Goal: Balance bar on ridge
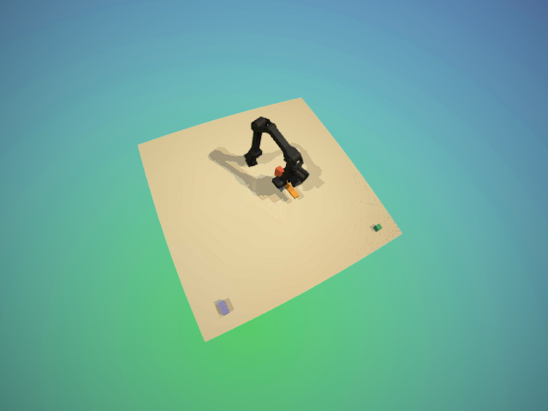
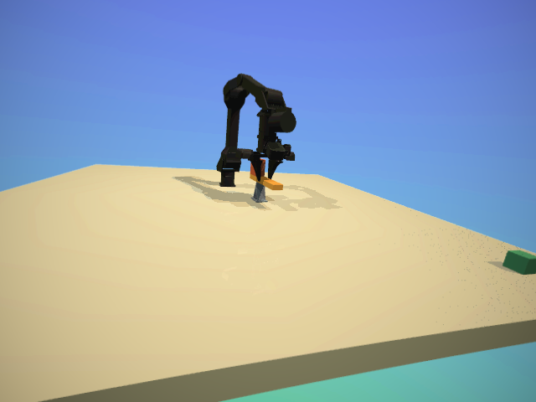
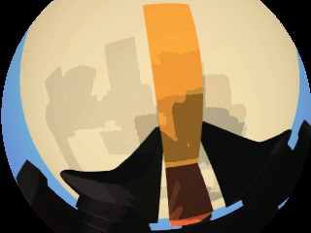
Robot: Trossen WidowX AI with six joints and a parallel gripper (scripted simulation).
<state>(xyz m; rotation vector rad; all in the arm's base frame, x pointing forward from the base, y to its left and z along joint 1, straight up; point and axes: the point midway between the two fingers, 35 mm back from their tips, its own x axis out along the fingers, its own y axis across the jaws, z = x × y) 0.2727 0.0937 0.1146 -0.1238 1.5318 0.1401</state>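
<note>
While the black arm is being bent over the middle of the tan table, an orange bar is being pinched between the fingers of the gripper, which are being kept closed against its two long sides. Seen from the exterior camera, the bar is being carried just above a small grey ridge that is standing on the table, its darker, redder end being partly hidden behind the fingers; whether the bar is touching the ridge's crest cannot be told. Through the wrist camera, the bar is being shown running straight away from the lens, the dark fingers being pressed in from either side near its closer end. Listed elsewhere on the table: a green block near the right edge and a lilac block near the front corner, both lying well apart from the arm.
</note>
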